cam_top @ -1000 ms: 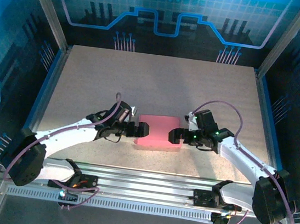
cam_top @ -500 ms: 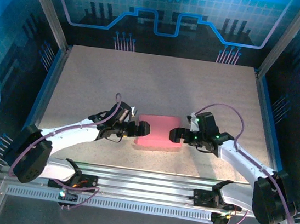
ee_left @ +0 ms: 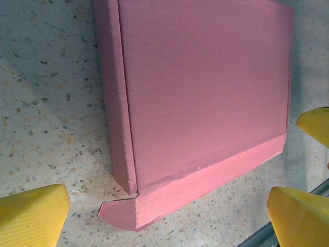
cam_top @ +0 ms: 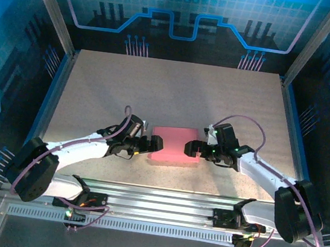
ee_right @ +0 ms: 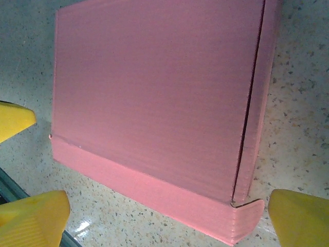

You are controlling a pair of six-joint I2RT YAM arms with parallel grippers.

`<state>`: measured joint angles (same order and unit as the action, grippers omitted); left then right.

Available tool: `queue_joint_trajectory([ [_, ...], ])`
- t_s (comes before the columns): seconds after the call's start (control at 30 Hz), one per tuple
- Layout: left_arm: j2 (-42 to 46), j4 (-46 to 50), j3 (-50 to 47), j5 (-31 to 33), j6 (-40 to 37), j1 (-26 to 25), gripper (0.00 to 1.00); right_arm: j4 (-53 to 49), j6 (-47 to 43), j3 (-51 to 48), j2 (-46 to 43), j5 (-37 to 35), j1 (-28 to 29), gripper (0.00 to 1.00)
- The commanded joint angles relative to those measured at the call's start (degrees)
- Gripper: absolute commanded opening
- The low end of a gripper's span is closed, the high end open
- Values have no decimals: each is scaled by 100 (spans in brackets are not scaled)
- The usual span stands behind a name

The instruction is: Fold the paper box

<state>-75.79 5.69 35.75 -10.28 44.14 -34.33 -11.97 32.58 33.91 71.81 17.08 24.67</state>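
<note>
**While the flat pink cardboard paper box (cam_top: 175, 144) lies closed, the left tool (cam_top: 156, 142) and the right tool (cam_top: 194, 148) stand open at its ends**

Because the paper box sits in the lower centre of the top view, just above the aluminium rail (cam_top: 162, 193) at the near edge of the speckled beige worktop (cam_top: 96, 90), each arm can reach it from its own side. The left tool is at the left short end and the right tool at the right short end, facing each other. Both have their jaws spread as wide as they go and grip nothing. In the wrist views the yellow fingers (ee_left: 31, 216) (ee_right: 36, 216) sit in the bottom corners of the frame, straddling the card. From above it cannot be told whether any fingertip touches the box.

This mirrored stance looks meant for an even press or tuck from both ends. The lid panel lies flat. A narrow side wall (ee_left: 115, 103) runs down the left of the left wrist view, with a dark seam beside it. The front strip (ee_left: 216, 175) crosses the lower part of that view, and its rounded tab (ee_left: 121, 213) pokes out onto the worktop at lower left, not tucked in. The fold seems nearly finished, and that tab is probably what remains.

Open worktop stretches above the box and to both sides, so those approaches are free. The rail lies close below the front strip, which leaves little room there.
</note>
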Motion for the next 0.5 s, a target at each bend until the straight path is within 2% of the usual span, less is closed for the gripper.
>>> queue_joint_trajectory([
  [0.0, -25, -128, 14, -21, 82, 31, 99, -23, -58, 133, -10, -3, -74, 100],
  [0.47, -671, -428, 395, -510, 130, 49, 99, 147, -190, 30, 188, 89, -114, 100],
])
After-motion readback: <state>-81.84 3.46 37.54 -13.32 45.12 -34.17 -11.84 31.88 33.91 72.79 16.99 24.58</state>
